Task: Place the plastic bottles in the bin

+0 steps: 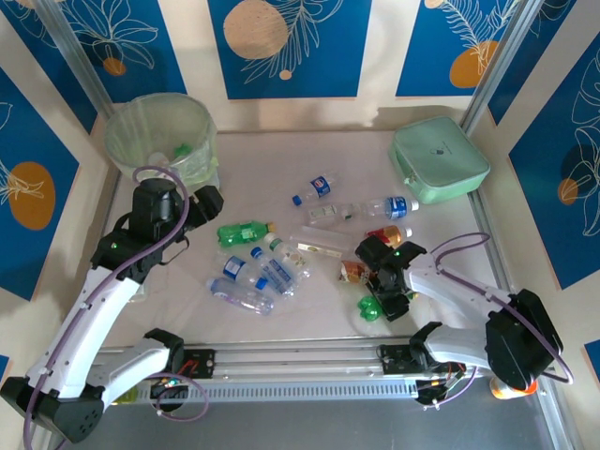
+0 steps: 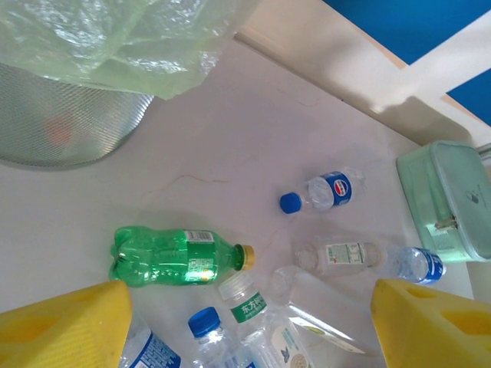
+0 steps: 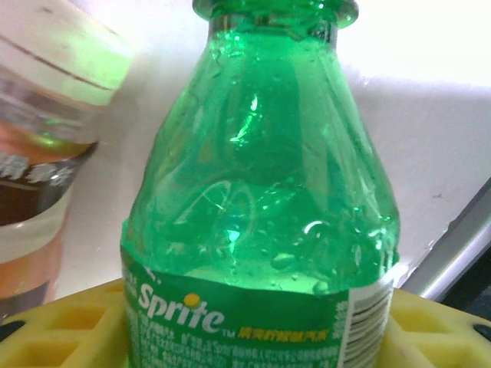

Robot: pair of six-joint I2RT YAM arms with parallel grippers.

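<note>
1 green bottle [image 1: 183, 148] in bin [image 1: 120, 141]; left fingers [image 2: 61, 330] wide, empty; right fingers [image 3: 433, 337] pinch Sprite bottle [image 3: 261, 192].

Crushed plastic bottles [image 1: 242, 232] lie scattered; upright bin [image 1: 199, 157] perhaps holds some.

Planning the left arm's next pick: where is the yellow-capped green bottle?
In the top view, the green bottle lies on its side left of centre, between the bin and the cluster of blue-capped bottles.

You look down from high behind the near edge over the whole table [image 1: 272, 169]. Your left wrist camera shares its bin [image 2: 61, 115] and mint case [image 2: 449, 203]; your right wrist camera sits almost against a green bottle [image 3: 261, 192].
</note>
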